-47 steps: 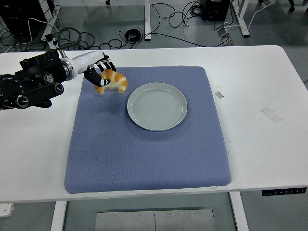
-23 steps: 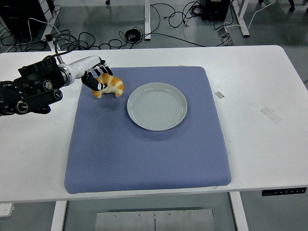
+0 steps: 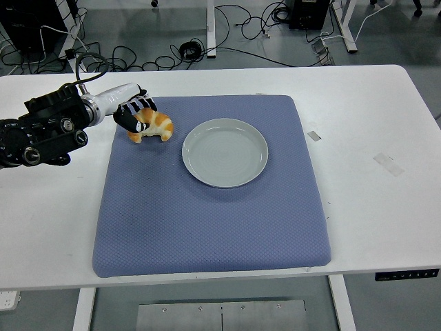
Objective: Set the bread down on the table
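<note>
The bread, a golden croissant (image 3: 156, 128), is low over the far left part of the blue mat (image 3: 207, 207), left of the plate. My left hand (image 3: 136, 114) comes in from the left edge and its black fingers curl over the croissant's left end, still holding it. Whether the croissant touches the mat I cannot tell. The right arm is out of view.
An empty pale green plate (image 3: 224, 152) lies on the mat just right of the croissant. The white table (image 3: 372, 138) shows bare around the mat, with small tape scraps (image 3: 388, 163) at the right. Cables lie on the floor beyond.
My left hand has drawn back to the left and lowered, carrying the croissant down from above the mat to near its surface.
</note>
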### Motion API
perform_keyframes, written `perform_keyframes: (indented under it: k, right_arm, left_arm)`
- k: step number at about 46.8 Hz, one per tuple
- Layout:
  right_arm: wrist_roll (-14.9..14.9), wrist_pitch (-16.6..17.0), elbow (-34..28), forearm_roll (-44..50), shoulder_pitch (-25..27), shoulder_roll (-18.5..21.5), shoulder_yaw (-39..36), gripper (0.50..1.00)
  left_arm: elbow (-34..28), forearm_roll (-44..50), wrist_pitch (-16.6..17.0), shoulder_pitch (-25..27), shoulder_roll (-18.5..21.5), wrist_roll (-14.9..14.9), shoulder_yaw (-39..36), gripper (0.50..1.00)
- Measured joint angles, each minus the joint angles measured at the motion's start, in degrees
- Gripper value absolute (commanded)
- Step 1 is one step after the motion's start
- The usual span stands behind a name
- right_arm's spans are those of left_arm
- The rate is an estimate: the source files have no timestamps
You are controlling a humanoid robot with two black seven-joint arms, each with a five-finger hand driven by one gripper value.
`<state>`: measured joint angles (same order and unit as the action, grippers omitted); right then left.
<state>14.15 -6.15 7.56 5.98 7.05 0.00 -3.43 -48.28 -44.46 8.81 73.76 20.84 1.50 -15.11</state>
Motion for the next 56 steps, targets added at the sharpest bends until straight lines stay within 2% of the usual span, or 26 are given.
perform_keyframes:
  k: [3, 8, 10, 19, 38, 47, 56]
  right_arm:
    - [0.0, 0.0, 0.0, 0.0, 0.0, 0.0, 0.0, 1.0]
    - [0.0, 0.0, 0.0, 0.0, 0.0, 0.0, 0.0, 1.0]
    - [0.0, 0.0, 0.0, 0.0, 0.0, 0.0, 0.0, 1.0]
    - [0.0, 0.0, 0.0, 0.0, 0.0, 0.0, 0.0, 1.0]
    - [0.0, 0.0, 0.0, 0.0, 0.0, 0.0, 0.0, 1.0]
    - [0.0, 0.0, 0.0, 0.0, 0.0, 0.0, 0.0, 1.0]
    - [0.0, 0.0, 0.0, 0.0, 0.0, 0.0, 0.0, 1.0]
  left_arm:
    - [0.8, 0.0, -0.1, 0.0, 0.0, 0.0, 0.0, 0.767]
    - [2.3, 0.1, -0.1, 0.0, 0.0, -0.2, 0.6, 0.948]
    - [2.5, 0.5, 0.0, 0.0, 0.0, -0.2, 1.3, 0.974]
    - [2.5, 7.0, -0.4, 0.1, 0.1, -0.2, 3.0, 0.978]
    - [3.4, 8.9, -0.2, 0.0, -0.1, 0.2, 10.6, 0.975]
    - [3.7, 24.7, -0.3, -1.1, -0.3, -0.3, 16.5, 0.975]
    - [4.3, 30.4, -0.2, -1.6, -1.1, 0.2, 18.6, 0.974]
